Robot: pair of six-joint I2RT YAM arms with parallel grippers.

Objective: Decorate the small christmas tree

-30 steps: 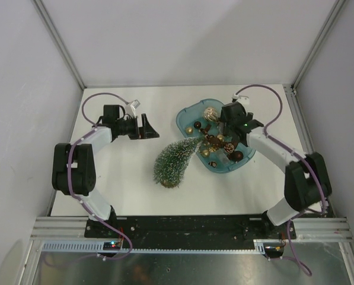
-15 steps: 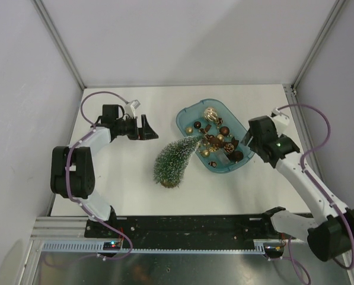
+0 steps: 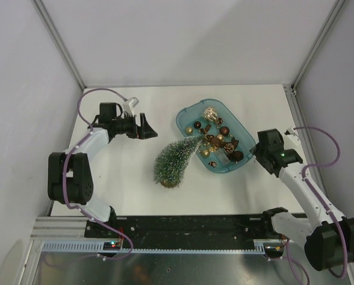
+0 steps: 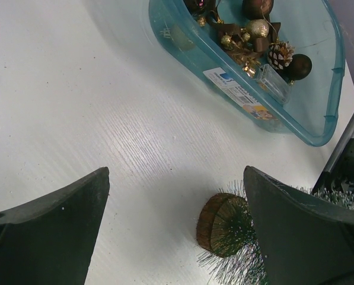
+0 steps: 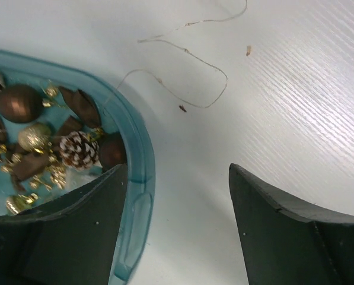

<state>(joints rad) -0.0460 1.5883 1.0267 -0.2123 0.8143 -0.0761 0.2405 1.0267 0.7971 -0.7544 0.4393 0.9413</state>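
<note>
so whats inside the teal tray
Brown balls, gold balls, a pinecone and a larger gold ornament lie in the teal tray. The pile hides whatever is underneath it.

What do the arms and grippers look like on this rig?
The left arm and right arm have white links, black joint housings and a looping purple cable each. The left gripper and right gripper have matte black, wedge-shaped fingers. A green light glows on the right wrist.
</note>
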